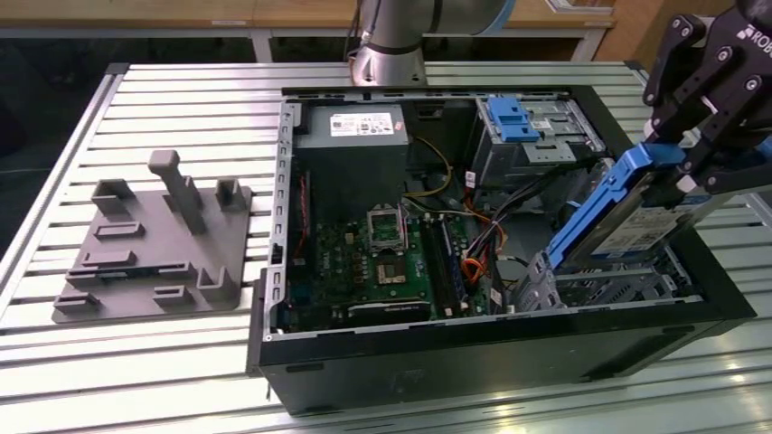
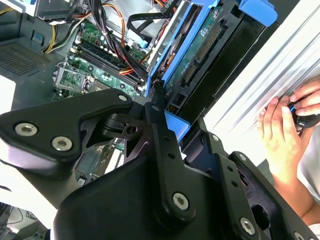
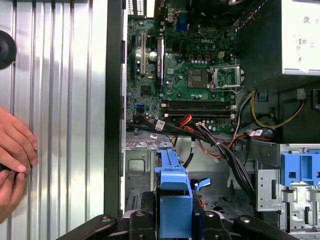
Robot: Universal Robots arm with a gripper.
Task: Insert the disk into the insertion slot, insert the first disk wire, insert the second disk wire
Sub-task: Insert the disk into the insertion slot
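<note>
In the exterior view my black gripper is shut on the upper end of the disk, a silver drive with a white label in a bright blue carrier. The disk hangs steeply tilted at the case's right side. Its lower end reaches into the insertion slot, a silver perforated cage. In the first wrist view the blue carrier sits between my fingers, over the cage. The second wrist view shows the disk's underside. A bundle of black, red and orange wires lies loose between motherboard and cage.
The open black computer case lies on a slatted metal table. A taller grey bay with a blue latch stands at the case's far end. A grey fixture block sits at the exterior view's left. A person's hands rest beside the case.
</note>
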